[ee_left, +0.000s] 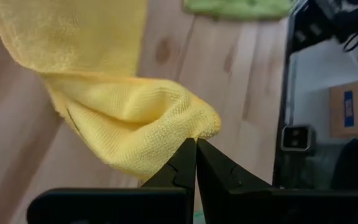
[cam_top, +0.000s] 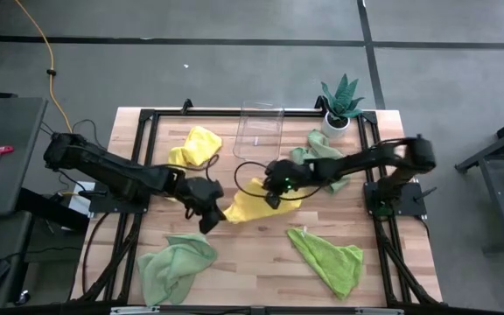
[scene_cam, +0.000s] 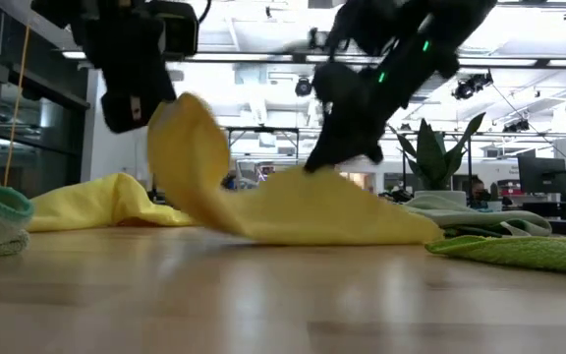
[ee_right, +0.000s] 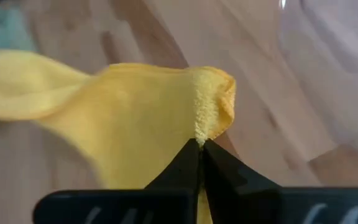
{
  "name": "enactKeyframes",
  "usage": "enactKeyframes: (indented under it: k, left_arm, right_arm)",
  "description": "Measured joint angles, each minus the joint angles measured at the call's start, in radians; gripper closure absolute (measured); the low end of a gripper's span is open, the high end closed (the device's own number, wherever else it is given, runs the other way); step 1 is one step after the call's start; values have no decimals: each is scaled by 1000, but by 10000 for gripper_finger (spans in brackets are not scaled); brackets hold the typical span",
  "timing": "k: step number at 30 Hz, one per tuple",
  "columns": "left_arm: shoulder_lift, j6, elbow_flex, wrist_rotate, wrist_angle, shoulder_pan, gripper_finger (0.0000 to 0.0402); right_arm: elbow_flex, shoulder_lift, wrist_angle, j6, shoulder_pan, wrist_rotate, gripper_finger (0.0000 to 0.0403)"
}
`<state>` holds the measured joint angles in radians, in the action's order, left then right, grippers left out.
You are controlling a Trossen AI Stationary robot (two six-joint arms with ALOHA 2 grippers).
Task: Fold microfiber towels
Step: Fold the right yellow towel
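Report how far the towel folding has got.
Done: nothing looks folded. In hand: the centre yellow towel, with the left end effector shut on one edge, lifted off the table, and the right end effector shut on the opposite edge. Left: the second yellow towel, the mint towels and the lime towel, all lying crumpled.

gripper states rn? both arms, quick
Left gripper: closed, pinching one corner of the yellow towel, lifted off the table.
Right gripper: closed, pinching the same towel's opposite edge.
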<state>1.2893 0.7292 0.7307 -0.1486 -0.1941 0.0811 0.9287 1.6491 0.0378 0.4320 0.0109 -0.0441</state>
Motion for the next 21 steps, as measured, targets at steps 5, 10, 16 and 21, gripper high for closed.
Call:
enactKeyframes:
  k: [5, 10, 16, 21]
  left_arm:
    - [-81, -26, 0, 0, -5, -57, 401]
    - [-175, -26, 0, -5, 8, -117, 401]
    - [-293, -84, 0, -5, 6, -176, 401]
    - [-396, -95, 0, -8, 61, -221, 401]
  right_arm:
    - [1, -178, 124, -87, -1, 12, 399]
    - [1, -347, 139, -146, 2, 73, 401]
    - [1, -475, 161, -126, -1, 127, 402]
    - [1, -529, 151, -49, 2, 129, 402]
